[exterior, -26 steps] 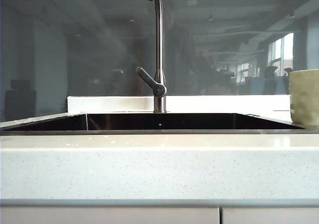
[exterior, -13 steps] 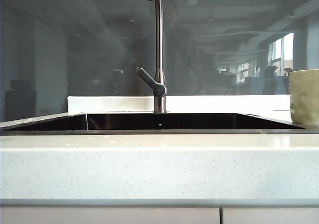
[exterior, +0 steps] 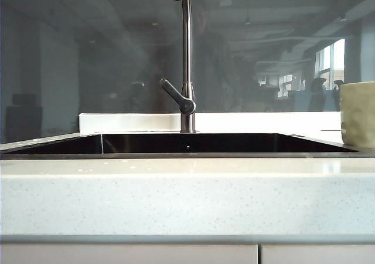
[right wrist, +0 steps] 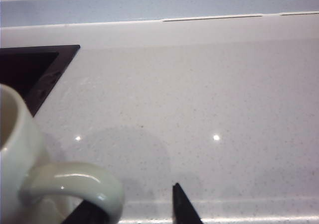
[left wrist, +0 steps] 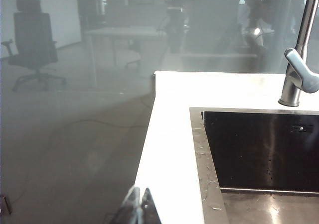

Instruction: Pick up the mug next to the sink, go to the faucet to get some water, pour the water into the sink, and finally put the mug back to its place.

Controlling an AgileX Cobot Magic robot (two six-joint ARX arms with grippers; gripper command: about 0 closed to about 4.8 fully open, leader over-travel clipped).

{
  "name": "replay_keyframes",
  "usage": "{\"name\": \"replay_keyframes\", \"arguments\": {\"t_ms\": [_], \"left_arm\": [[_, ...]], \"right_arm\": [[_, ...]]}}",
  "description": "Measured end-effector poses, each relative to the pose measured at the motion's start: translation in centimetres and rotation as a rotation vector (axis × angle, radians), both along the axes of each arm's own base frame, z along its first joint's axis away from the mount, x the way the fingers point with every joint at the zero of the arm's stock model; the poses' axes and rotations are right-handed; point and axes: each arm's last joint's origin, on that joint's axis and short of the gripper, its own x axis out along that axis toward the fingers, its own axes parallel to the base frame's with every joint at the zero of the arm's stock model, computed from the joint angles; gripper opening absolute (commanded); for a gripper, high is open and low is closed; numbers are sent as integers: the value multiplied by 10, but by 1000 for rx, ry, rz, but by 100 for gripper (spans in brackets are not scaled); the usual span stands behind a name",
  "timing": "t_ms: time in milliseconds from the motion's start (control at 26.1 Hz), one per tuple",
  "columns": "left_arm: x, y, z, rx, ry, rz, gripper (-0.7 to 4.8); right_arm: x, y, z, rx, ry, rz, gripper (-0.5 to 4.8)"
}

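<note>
Beside the sink (exterior: pixel 187 144), the mug (right wrist: pixel 20 149) stands upright; the right gripper (right wrist: pixel 134 206), fingers spread, hovers at its handle (right wrist: pixel 75 184). Glazed ceramic looks slick and breakable, so the handle seems the hold. The left gripper (left wrist: pixel 138 204) rests pressed together, well apart.

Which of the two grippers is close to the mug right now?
The right gripper, jaws open at the mug's handle. The left gripper is shut, beyond the sink's far end.

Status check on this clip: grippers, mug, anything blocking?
Left gripper shut, parked left of the sink. Right gripper open, at the mug handle, no grip. Mug upright on the counter. Nothing in the way.
</note>
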Motion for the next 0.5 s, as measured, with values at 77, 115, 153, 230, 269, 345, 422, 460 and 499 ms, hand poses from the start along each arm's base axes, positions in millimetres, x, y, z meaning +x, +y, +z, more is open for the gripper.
{"name": "replay_keyframes", "arguments": {"t_ms": [77, 115, 153, 230, 269, 345, 422, 460, 499], "left_arm": [[0, 0, 0, 0, 0, 0, -3], [0, 0, 0, 0, 0, 0, -3], [0, 0, 0, 0, 0, 0, -3], [0, 0, 0, 0, 0, 0, -3], [0, 0, 0, 0, 0, 0, -3], [0, 0, 0, 0, 1, 0, -3], [0, 0, 0, 0, 2, 0, -3], [0, 0, 0, 0, 2, 0, -3], [0, 0, 0, 0, 2, 0, -3]], "right_arm": [[3, -1, 0, 2, 3, 4, 184], [4, -1, 0, 3, 3, 8, 184], [5, -2, -1, 5, 3, 16, 183], [6, -2, -2, 9, 9, 20, 179], [6, -2, -2, 8, 7, 23, 179], [8, -2, -3, 5, -1, 25, 179], [9, -1, -4, 4, -4, 31, 146], [11, 0, -4, 5, -2, 37, 119], [12, 1, -4, 6, -2, 44, 93]]}}
